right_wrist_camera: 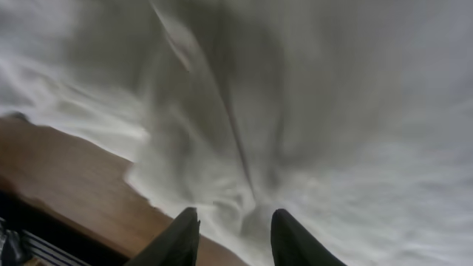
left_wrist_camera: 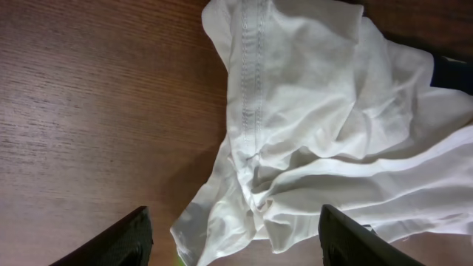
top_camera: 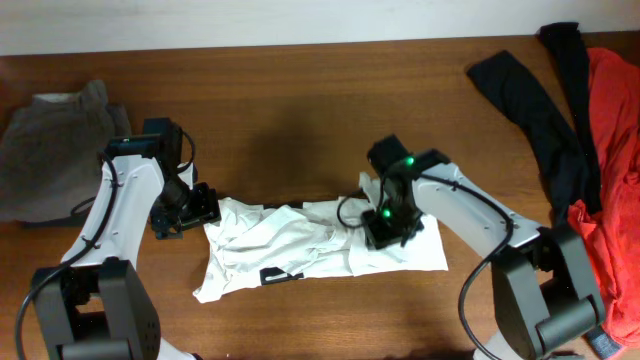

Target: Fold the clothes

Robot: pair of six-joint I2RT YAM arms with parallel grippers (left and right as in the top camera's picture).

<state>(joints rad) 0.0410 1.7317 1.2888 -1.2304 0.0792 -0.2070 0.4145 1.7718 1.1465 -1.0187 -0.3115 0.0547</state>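
Nearest the lens, right jaws drawn close together, empty above the white T-shirt (right_wrist_camera: pixel 318 103) near its right end. Lies crumpled on the desk (top_camera: pixel 300 90), long axis running left to right, bits of black print showing at the near edge. At its left end, left jaws spread wide, stitched hem just ahead between them. Well right of the T-shirt: long black garment (top_camera: pixel 540 110) and orange-red garment (top_camera: pixel 612 160), overlapping. Well left: gray-brown cloth (top_camera: pixel 55 145).
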